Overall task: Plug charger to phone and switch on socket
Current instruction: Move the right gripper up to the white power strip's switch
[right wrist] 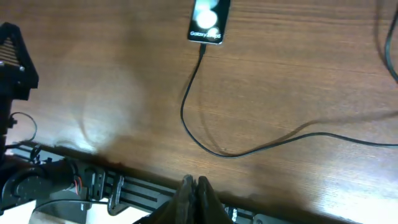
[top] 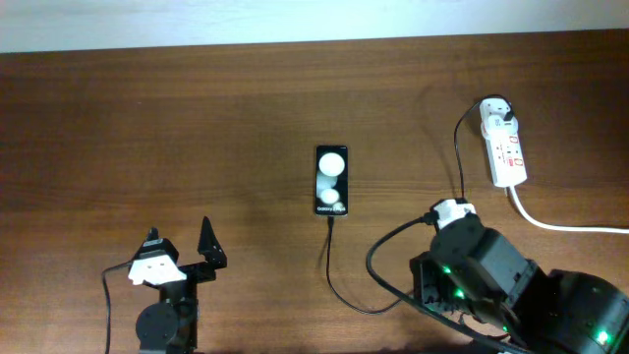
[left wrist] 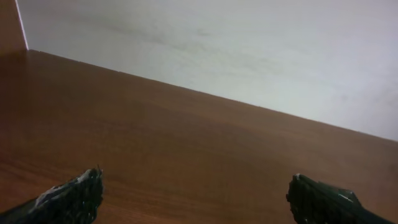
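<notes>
The phone (top: 331, 181), a flat black slab of glossy glass with two round white spots and small white lettering on its face, lies at the middle of the table (top: 197, 118), its long side running away from the arms. The charger (top: 328, 251), a thin, limp black cable, meets the phone's near short edge and appears seated there; it loops toward the table's front edge and swings right, then climbs to a white adapter (top: 496, 110) at the far end of the socket (top: 508, 152). The socket, a white oblong strip of hard plastic with red markings, sits near the table's right side, well apart from the phone, with its thick white cord (top: 560, 226) trailing off to the right. The right gripper (right wrist: 194, 190) has its jaws pressed together on nothing, high near the front edge. The left gripper (top: 181, 239) waits at the front left, jaws wide apart and empty. With the cable apparently in, the switch looks to be the step in hand: the closed tip should come straight down on the rocker with a short, firm press, steering clear of the cable so the plug is not tugged from the phone. The tabletop is smooth brown wood grain
</notes>
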You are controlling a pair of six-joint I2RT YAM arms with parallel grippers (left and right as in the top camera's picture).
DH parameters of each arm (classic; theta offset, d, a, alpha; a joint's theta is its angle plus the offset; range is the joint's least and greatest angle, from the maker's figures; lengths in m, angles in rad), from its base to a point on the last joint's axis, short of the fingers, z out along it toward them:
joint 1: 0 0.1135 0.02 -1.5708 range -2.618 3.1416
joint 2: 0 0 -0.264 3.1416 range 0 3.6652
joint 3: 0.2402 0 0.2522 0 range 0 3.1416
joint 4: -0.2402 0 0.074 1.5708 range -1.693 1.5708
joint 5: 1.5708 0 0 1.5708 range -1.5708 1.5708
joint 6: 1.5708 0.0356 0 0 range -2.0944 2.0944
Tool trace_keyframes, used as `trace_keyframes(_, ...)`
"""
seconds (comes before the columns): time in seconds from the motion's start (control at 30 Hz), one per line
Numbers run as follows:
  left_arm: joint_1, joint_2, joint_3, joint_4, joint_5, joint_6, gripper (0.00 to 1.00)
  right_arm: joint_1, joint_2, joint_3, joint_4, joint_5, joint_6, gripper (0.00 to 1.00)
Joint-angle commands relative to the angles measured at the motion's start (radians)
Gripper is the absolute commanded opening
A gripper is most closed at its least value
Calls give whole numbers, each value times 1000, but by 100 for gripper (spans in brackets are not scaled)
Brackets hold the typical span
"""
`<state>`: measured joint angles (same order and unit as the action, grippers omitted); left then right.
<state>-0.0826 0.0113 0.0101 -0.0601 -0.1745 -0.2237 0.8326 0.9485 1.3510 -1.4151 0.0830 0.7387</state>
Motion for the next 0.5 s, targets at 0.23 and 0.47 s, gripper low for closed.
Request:
trace_keyframes(0.23,2,1,-1,-16,85,247,99,-4,-6,14,-54,140,215,4)
trace_keyframes(0.47,2,1,-1,-16,85,247,99,-27,3,65,-47,300,269,4)
